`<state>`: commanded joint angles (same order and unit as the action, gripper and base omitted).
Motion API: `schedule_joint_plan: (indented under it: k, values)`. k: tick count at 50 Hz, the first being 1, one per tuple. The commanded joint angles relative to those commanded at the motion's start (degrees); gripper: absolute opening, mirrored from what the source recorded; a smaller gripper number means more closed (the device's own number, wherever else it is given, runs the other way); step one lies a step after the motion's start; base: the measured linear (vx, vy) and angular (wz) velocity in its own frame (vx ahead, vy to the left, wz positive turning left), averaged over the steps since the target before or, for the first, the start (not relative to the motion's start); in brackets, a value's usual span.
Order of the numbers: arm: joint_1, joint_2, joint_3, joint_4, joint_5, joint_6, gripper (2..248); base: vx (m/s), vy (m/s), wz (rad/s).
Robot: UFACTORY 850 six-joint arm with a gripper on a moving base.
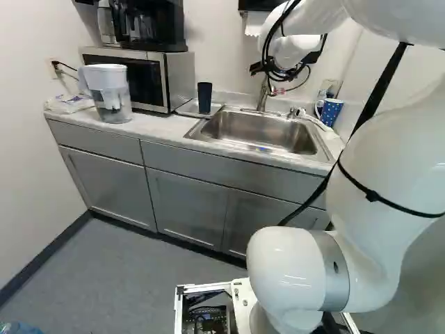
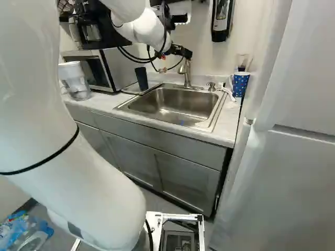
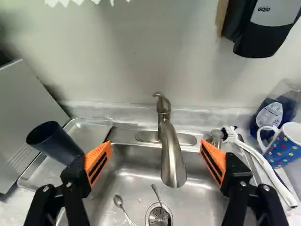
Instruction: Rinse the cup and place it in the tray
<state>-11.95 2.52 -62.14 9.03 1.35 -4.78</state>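
Note:
High over the sink is the gripper, seen in the right base view. In the wrist view the gripper stands wide open, with the faucet ahead, between the lines of its orange-padded fingers; nothing is held. A dark cup stands upright on the metal tray left of the sink. From the wrist, this dark cup appears beyond one finger, apart from it. A blue dotted mug sits on the counter right of the sink. No running water shows at the spout.
Spoons lie in the sink by the drain. A white-handled brush and a blue soap bottle are near the mug. Left of the tray are a microwave and water pitcher. A soap dispenser hangs on the wall.

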Motion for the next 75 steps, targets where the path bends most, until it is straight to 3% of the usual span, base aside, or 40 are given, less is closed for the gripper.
schedule_joint_plan:
  k: [40, 75]
  values:
    - [-3.1, 5.2, 5.0, 0.0, -11.8, 0.0, 247, 0.0, 0.0, 0.0]
    - [-3.4, 6.4, 6.1, 0.0, -21.7, 0.0, 247, 0.0, 0.0, 0.0]
